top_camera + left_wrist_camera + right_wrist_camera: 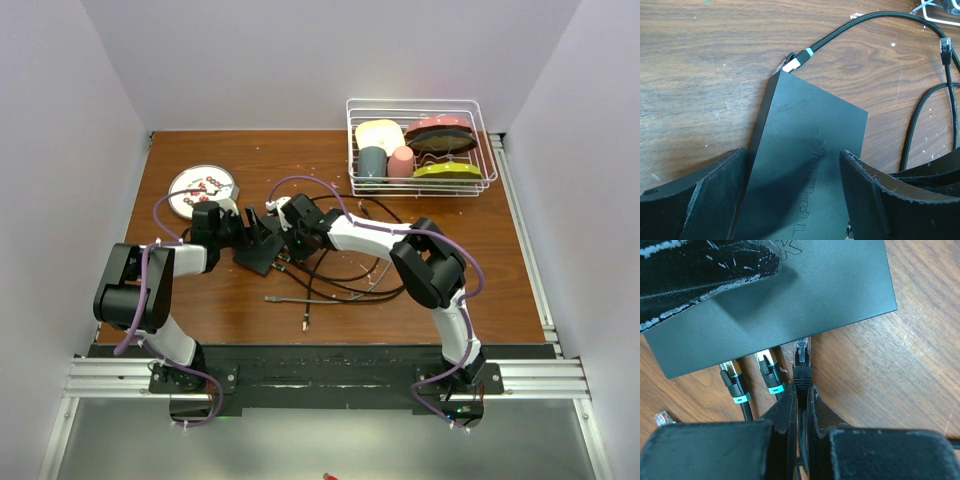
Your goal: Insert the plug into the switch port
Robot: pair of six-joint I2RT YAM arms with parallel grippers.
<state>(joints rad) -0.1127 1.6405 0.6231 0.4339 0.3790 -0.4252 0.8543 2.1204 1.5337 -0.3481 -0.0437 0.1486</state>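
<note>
The switch (pixel 805 150) is a flat matte-black box marked TP-LINK, lying on the wooden table; it also shows in the top view (pixel 260 256) and the right wrist view (pixel 805 295). My left gripper (pixel 240 236) is open at it, with one finger (pixel 705 200) over its top. My right gripper (pixel 801 387) is shut on the black boot of a plug (pixel 801 355). The plug's clear tip is at the switch's port edge, and I cannot tell if it is inside. Two teal-banded plugs (pixel 767 372) sit in ports to its left.
A round white plate (pixel 203 191) with small parts lies behind the left gripper. A white wire rack (pixel 486 150) with cups and plates stands at the back right. Loose black cables (pixel 330 275) sprawl mid-table. A spare plug (pixel 945 46) lies to the right of the switch.
</note>
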